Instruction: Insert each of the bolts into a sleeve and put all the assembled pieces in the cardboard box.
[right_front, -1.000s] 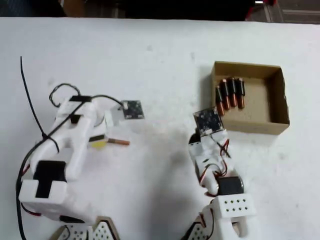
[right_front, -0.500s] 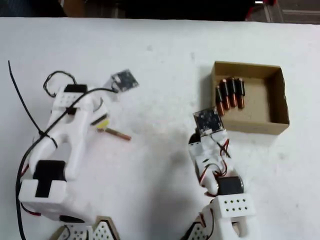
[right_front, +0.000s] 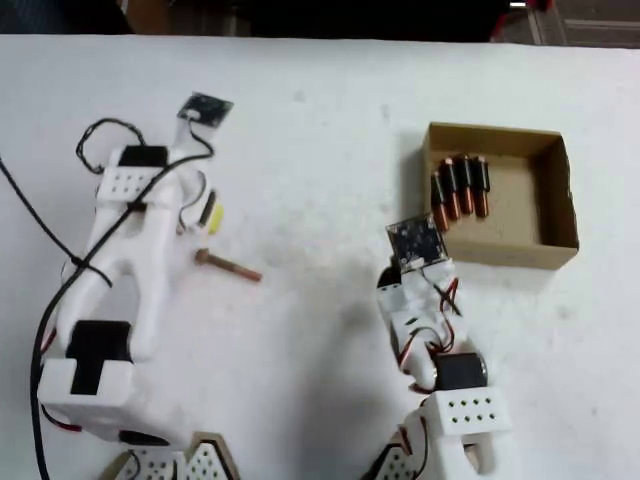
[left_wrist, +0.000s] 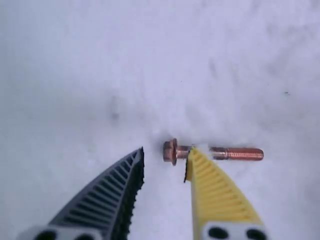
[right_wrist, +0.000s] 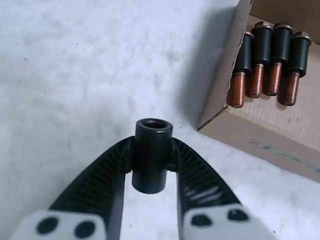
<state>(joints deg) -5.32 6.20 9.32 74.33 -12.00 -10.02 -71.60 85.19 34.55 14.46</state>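
bolt (left_wrist: 235, 153): lies flat on table (right_front: 320, 120), well apart from cardboard box (right_front: 500, 250)
L tool (left_wrist: 165, 152): open, grips nothing; tips straddle bolt head, shank runs behind yellow finger (left_wrist: 215, 200), contact can't tell
R tool (right_wrist: 151, 150): clamped on black sleeve (right_wrist: 151, 172), open bore end showing
cardboard box: near R tool; 4 assembled pcs (right_wrist: 272, 55) side by side inside

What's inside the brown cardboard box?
Four copper bolts in black sleeves lie side by side in the brown cardboard box. The sleeves hide part of each shank.
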